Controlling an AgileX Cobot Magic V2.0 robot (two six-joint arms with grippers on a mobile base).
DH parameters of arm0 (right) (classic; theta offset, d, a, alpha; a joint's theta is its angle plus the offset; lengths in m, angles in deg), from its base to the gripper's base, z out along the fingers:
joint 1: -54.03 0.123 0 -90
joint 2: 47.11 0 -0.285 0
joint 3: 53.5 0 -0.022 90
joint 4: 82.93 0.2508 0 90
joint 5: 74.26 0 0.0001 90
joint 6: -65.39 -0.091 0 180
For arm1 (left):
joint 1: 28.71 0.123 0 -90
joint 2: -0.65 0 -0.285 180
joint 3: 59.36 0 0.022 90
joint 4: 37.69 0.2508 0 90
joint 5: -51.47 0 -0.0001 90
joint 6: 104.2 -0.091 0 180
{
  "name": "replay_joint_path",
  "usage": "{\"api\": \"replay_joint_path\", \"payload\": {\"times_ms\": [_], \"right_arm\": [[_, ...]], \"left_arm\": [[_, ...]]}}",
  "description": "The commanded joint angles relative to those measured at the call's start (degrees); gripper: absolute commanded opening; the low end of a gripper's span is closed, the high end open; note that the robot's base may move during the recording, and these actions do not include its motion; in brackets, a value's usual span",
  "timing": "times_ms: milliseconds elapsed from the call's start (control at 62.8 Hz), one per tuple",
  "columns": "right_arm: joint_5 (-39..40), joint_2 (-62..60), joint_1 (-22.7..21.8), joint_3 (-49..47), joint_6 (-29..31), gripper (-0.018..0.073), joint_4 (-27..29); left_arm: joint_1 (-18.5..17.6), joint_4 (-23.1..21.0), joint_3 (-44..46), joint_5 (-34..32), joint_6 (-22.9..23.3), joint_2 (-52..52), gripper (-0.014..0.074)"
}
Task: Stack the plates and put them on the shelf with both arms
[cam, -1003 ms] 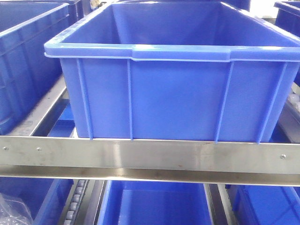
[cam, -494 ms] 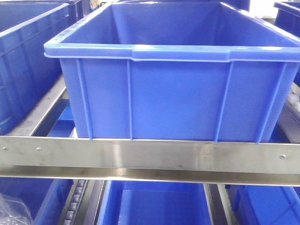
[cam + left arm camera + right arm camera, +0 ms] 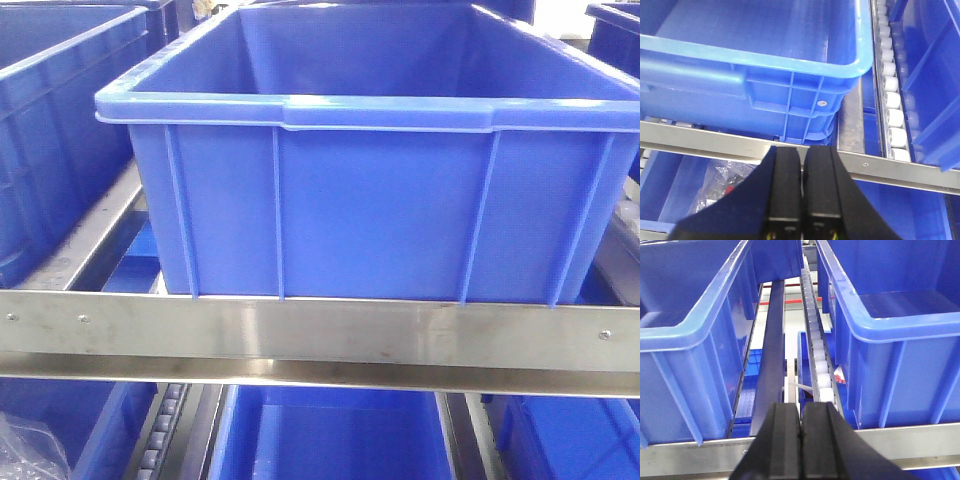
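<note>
Left gripper [image 3: 802, 187] at the bottom edge of the left wrist view, black fingers pressed together with only a thin seam between, holding nothing. Just past its tips, a steel shelf rail [image 3: 715, 142] running across, and below that a crumpled clear plastic bag [image 3: 722, 182] in a lower blue bin. Behind the rail, a large blue crate [image 3: 755, 75] seated on the shelf, corner rounded, interior bare as far as seen. To its right, a roller track [image 3: 892, 95] of white rollers, then another blue bin [image 3: 935, 85] tilted at the edge.

Right gripper [image 3: 800, 447] likewise closed, fingers touching, nothing between them. Beyond it, a steel front rail [image 3: 900, 442], then a white roller lane [image 3: 817, 360] receding between a left crate [image 3: 695, 340] and a right crate [image 3: 895, 345], both blue.

In the front-facing view, front rail [image 3: 320, 335] across the foreground, a wide blue crate [image 3: 380, 215] sitting on it, nothing visible inside.

Plates not visible in any view; whereabouts cannot be told.
</note>
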Motion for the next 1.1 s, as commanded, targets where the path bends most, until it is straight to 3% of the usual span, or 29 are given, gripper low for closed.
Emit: {"api": "replay_joint_path", "payload": {"times_ms": [0,764,971,1083], "right_arm": [[5.39,-1.21,-0.46,-0.95,0.48,0.0056,-0.42],[5.39,-1.21,-0.46,-0.95,0.48,0.0056,-0.42],[5.39,-1.21,-0.46,-0.95,0.48,0.0056,-0.42],[5.39,-1.21,-0.46,-0.95,0.48,0.0056,-0.42]], "left_arm": [[0.22,0.20,1.67,-4.31,0.27,0.12,0.0092],[0.22,0.20,1.67,-4.45,0.27,0.12,0.0091],[0.22,1.80,-0.20,-8.54,0.27,-4.57,0.0092],[0.22,2.33,-6.51,-16.28,0.27,-11.24,0.0092]]}}
